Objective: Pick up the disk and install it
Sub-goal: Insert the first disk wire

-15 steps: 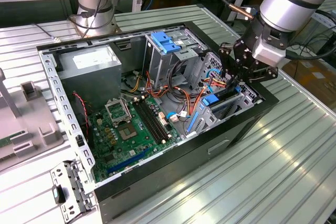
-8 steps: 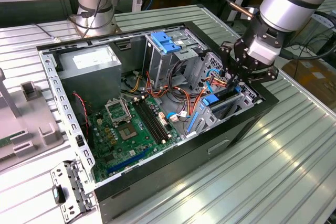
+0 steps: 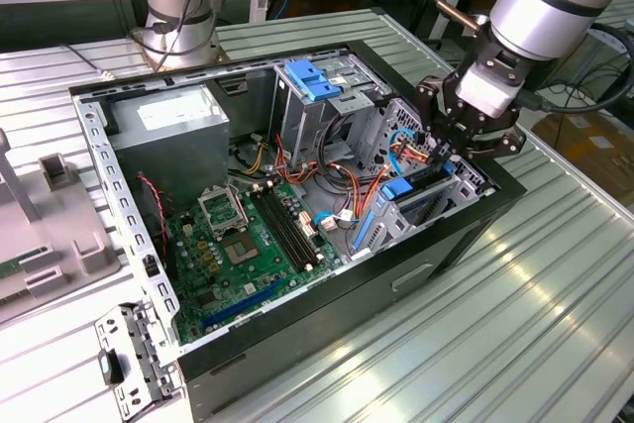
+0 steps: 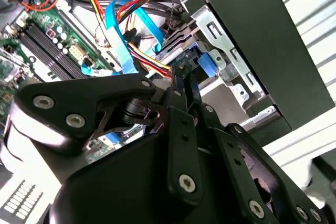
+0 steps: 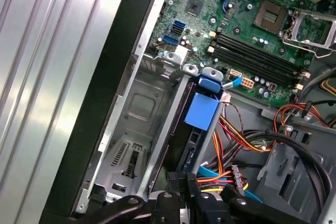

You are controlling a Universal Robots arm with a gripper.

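Note:
The disk [image 5: 193, 129] stands on edge in the metal drive bay [image 5: 134, 129] at the open computer case's corner, on the exterior view's right. Its blue carrier tab [image 5: 202, 111] points toward the motherboard. In the exterior view the disk [image 3: 424, 197] is a dark slab with blue ends under the arm's wrist. My gripper [image 3: 438, 151] reaches down into the case, and its narrow fingers [image 5: 184, 184] close on the disk's far end. The second wrist view has the gripper [image 4: 185, 85] with its tips at the blue rail [image 4: 206, 62].
The motherboard [image 3: 243, 245] lies in the case's floor beside the bay. Loose orange, red and blue cables [image 3: 352, 180] hang close to the gripper. A grey power-supply box [image 3: 168, 131] and a drive cage with a blue bracket [image 3: 315, 78] stand behind. Another arm's base [image 3: 178, 7] rises beyond the case.

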